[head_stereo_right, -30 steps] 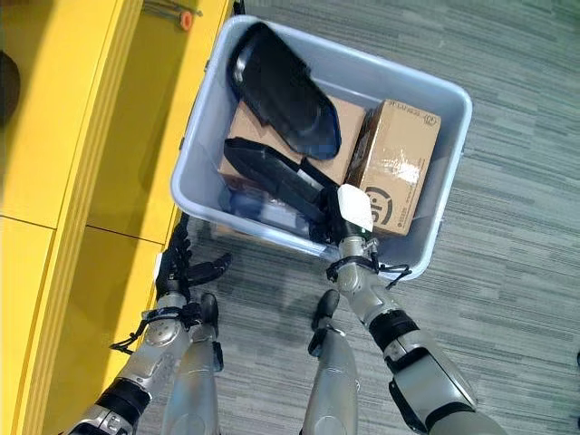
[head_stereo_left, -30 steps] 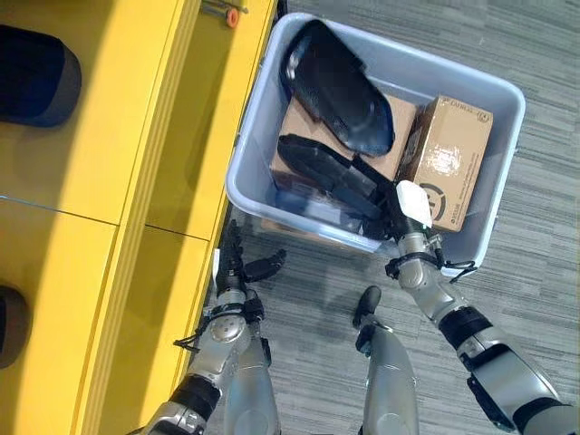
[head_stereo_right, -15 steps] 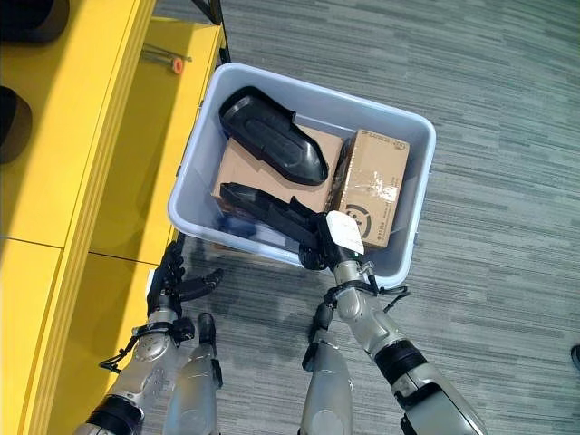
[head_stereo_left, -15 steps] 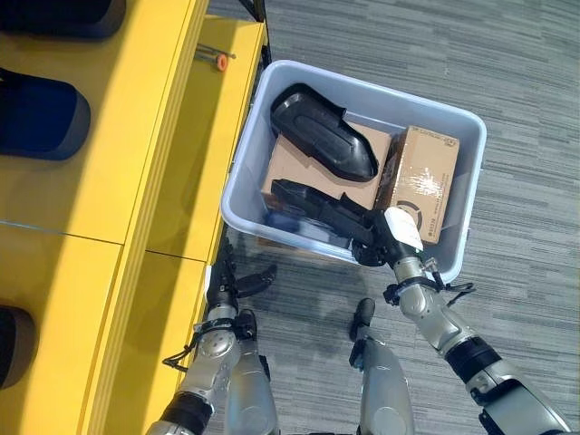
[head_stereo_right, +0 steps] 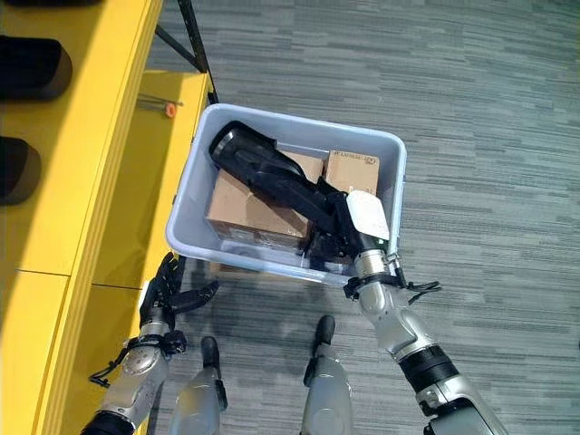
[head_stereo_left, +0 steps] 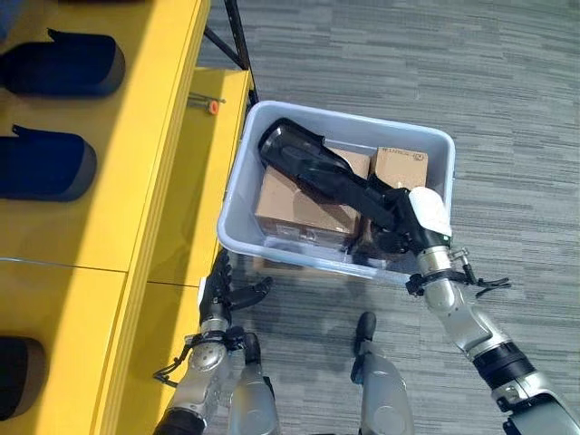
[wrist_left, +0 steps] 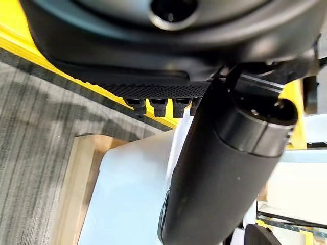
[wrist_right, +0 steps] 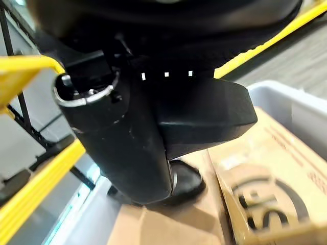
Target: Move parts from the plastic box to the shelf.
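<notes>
A grey plastic box (head_stereo_left: 237, 195) stands on the floor beside the yellow shelf (head_stereo_left: 136, 181). In the box a long black part (head_stereo_left: 317, 168) lies slanted over a brown carton (head_stereo_left: 290, 204). My right hand (head_stereo_left: 408, 227), with its white cover on the back, is curled round that part's near end at the box's front right; the right wrist view shows the part (wrist_right: 204, 115) under the thumb (wrist_right: 117, 138). A smaller carton (head_stereo_left: 399, 168) sits behind the hand. My left hand (head_stereo_left: 222, 292) hangs open and holds nothing, below the box's front left corner, close to the shelf edge.
Dark rounded parts (head_stereo_left: 63, 65) (head_stereo_left: 45, 163) lie on the shelf top. A small orange-tipped item (head_stereo_left: 213, 106) rests on the shelf's lower board near a black shelf leg (head_stereo_left: 237, 45). A wooden board (wrist_left: 76, 184) lies under the box. Grey carpet stretches to the right.
The whole view has drawn back and shifted, so the camera moved. My right hand has lifted the long black part's near end, which now crosses above the cartons. The left hand stays open.
</notes>
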Robot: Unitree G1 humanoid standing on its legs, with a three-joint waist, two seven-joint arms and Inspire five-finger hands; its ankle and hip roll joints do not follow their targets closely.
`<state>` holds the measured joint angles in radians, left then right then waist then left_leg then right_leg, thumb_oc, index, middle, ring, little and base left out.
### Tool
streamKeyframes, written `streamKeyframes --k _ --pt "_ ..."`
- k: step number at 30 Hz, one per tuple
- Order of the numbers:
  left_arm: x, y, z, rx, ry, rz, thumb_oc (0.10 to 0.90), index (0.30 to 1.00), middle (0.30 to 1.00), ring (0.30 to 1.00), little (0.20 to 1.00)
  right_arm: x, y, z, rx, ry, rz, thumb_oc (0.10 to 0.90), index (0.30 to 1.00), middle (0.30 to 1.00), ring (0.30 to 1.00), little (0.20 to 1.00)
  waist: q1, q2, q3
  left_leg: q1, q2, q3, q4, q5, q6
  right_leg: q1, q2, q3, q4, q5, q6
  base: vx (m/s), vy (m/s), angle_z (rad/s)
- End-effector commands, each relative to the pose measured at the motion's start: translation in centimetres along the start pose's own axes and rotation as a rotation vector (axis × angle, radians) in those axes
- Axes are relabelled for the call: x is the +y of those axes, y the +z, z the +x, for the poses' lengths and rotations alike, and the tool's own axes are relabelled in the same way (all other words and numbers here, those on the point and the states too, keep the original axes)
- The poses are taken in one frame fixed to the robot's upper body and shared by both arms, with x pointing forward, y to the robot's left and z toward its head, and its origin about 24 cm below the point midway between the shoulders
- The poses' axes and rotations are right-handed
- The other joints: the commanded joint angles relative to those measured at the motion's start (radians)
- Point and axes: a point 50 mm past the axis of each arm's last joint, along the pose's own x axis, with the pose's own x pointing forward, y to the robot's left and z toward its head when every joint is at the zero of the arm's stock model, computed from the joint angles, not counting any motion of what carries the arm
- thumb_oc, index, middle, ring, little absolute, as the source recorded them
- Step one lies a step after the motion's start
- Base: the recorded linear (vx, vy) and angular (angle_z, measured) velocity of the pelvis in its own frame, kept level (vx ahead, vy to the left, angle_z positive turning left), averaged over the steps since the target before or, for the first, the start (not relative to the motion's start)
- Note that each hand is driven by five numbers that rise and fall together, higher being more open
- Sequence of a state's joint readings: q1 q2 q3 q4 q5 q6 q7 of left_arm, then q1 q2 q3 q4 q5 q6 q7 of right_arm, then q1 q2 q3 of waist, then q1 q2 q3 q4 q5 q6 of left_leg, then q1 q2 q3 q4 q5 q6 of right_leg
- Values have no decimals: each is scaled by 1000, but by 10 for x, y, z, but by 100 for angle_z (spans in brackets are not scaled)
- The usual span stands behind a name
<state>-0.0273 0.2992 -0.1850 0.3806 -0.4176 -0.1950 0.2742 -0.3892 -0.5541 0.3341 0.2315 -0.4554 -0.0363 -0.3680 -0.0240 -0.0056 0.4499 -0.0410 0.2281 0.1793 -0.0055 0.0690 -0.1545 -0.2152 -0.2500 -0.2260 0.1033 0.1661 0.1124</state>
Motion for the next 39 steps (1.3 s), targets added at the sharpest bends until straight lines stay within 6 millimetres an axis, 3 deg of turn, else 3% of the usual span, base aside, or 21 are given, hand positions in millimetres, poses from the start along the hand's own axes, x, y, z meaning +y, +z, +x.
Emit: streamKeyframes --k 1,12,19,25,30,31,32,35,36,37,38,39 --pt "4 7 -8 -79 -57 63 900 1000 1000 1000 1000 -35 32 6 -214 -177 2 400 300 300 300 300 -4 -13 -202 8 21 50 -13 34 9 47 -72 88 106 -103 106 105 -35 -8" --pt "4 -9 -19 -13 -87 61 900 1000 1000 1000 1000 -63 35 3 -296 -198 -109 400 300 300 300 300 -33 5 -310 100 31 78 -25 17 12 116 -49 105 92 -127 103 61 -32 -8" --pt "3 -12 -20 -2 -100 64 900 1000 1000 1000 1000 -69 39 9 -331 -158 -152 400 300 300 300 300 -41 14 -334 131 37 88 -11 6 13 134 -34 126 109 -151 92 6 -39 -10" --pt "3 -15 -24 17 -117 58 900 1000 1000 1000 1000 -72 42 13 -373 -106 -205 400 300 300 300 300 -43 33 -348 144 60 75 16 14 9 150 -12 123 171 -209 67 -23 -72 0" --pt "11 -18 -27 35 -74 14 900 1000 1000 1000 1000 -74 47 17 -395 -104 -201 400 300 300 300 300 -35 55 -333 133 111 35 62 55 1 145 38 104 287 -298 18 -99 -181 8" --pt "16 -18 -32 33 -36 -14 900 1000 1000 1000 1000 -71 56 22 -424 -107 -181 400 300 300 300 300 -16 69 -307 120 152 5 87 133 -14 125 86 95 340 -333 -14 -143 -239 9" --pt "16 -18 -32 33 -36 -15 900 1000 1000 1000 1000 -71 56 23 -425 -107 -181 400 300 300 300 300 -17 71 -307 119 155 4 86 135 -16 123 88 94 342 -334 -16 -218 -325 -4" --pt "21 -19 -36 35 -14 -28 900 1000 1000 1000 1000 -69 66 29 -462 -103 -173 400 300 300 300 300 10 92 -278 70 202 -39 66 323 -67 110 128 61 340 -342 -39 -204 -190 0" --pt "22 -17 -36 27 -9 -32 900 1000 1000 1000 1000 -70 70 30 -473 -111 -166 400 300 300 300 300 16 92 -267 44 209 -36 57 357 -72 109 128 47 332 -339 -45 -272 -182 15" --pt "24 -18 -36 31 -3 -30 900 1000 1000 1000 1000 -71 69 29 -473 -117 -171 400 300 300 300 300 15 87 -258 18 207 -8 85 370 -66 115 119 29 320 -332 -53 -280 -231 42" --pt "24 -16 -33 22 -7 -26 900 1000 1000 1000 1000 -73 67 27 -465 -126 -170 400 300 300 300 300 13 75 -253 -10 199 32 152 333 -45 119 108 5 304 -326 -61 -322 -374 91" --pt "24 -14 -30 20 -17 -8 900 1000 1000 1000 1000 -76 61 23 -441 -145 -170 400 300 300 300 300 0 55 -249 -29 200 107 289 239 -21 134 89 -45 269 -304 -71 -227 -304 111"
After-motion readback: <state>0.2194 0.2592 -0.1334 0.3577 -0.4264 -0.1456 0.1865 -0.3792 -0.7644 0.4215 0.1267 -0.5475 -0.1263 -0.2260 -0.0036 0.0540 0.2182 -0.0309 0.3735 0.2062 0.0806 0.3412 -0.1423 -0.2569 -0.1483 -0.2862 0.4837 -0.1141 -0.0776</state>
